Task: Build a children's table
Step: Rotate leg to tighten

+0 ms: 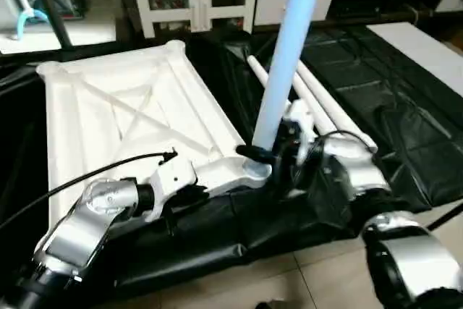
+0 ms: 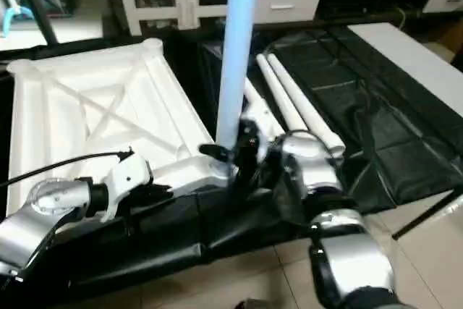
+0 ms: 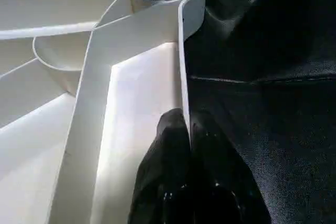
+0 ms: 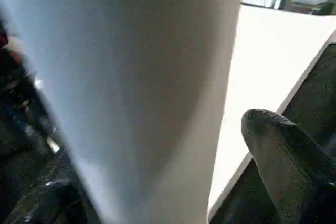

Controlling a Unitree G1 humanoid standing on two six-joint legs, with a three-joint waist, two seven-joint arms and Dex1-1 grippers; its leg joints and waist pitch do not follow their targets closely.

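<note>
Upright leg: long white tapered tubular leg (image 1: 289, 56) stands in near-right round socket of white ribbed plastic tabletop (image 1: 116, 106).
Left gripper (image 3: 186, 129): pressed together at tabletop's near rim.
Right gripper (image 1: 269, 155): spread around leg's base.

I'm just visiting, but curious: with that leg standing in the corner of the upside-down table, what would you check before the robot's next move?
1. Tabletop lies underside up: ok.
2. Upright leg stands in the near corner socket: ok.
3. Leg fully seated in the socket: cannot tell.
4. Left gripper pinching the tabletop's rim to steady it: ok.
5. Right gripper around the leg's base, one finger standing off it; firm hold: not ok.
6. Spare legs lying beside the tabletop on the black sheet: ok.
</note>
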